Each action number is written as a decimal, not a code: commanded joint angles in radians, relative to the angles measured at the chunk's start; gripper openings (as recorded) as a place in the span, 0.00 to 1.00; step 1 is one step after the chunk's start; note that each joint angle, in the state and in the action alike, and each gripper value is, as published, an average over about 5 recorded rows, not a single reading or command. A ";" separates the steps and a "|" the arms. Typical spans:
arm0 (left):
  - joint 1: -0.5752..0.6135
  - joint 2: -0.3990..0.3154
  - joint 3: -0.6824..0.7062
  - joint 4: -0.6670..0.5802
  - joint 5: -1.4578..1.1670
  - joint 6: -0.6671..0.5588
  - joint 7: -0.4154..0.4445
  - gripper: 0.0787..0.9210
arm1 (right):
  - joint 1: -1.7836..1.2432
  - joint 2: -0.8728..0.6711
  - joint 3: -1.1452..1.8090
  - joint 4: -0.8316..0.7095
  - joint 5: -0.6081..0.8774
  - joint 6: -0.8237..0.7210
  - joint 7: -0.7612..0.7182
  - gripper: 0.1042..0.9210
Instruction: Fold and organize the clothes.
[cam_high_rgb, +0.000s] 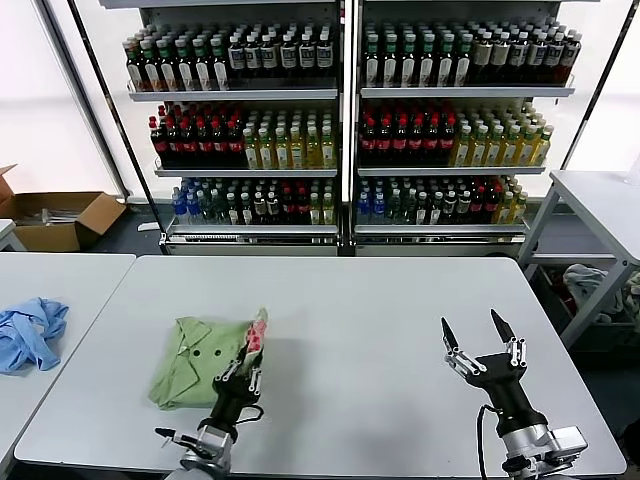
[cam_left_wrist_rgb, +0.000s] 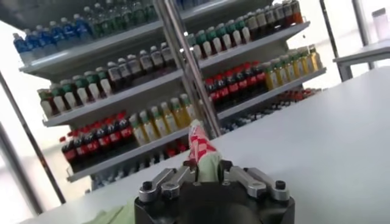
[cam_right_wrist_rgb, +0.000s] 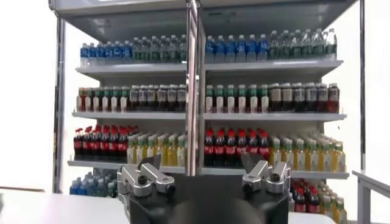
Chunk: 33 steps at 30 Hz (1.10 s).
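Note:
The light green polo shirt lies partly folded on the white table, left of the middle, with small dark buttons showing. My left gripper is shut on a raised fold of it that carries the red-and-white checkered print. In the left wrist view the green cloth sits pinched between the jaws, and the print stands up above them. My right gripper is open and empty above the table's right part, fingers pointing up; its own view shows only the shelves beyond it.
A light blue garment lies on the neighbouring table at far left. Shelves of bottles stand behind the table. A cardboard box is on the floor at back left. Another table stands at right.

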 joint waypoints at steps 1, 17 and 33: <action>-0.192 0.016 0.195 -0.175 -0.061 0.192 -0.212 0.32 | 0.079 0.000 -0.026 -0.001 0.083 -0.155 -0.008 0.88; 0.238 0.012 -0.427 -0.323 -0.197 0.014 0.040 0.85 | 0.734 0.187 -0.630 -0.332 0.280 -0.466 0.120 0.88; 0.282 -0.051 -0.448 -0.346 -0.139 0.018 0.064 0.88 | 0.688 0.291 -0.842 -0.369 0.324 -0.505 0.183 0.88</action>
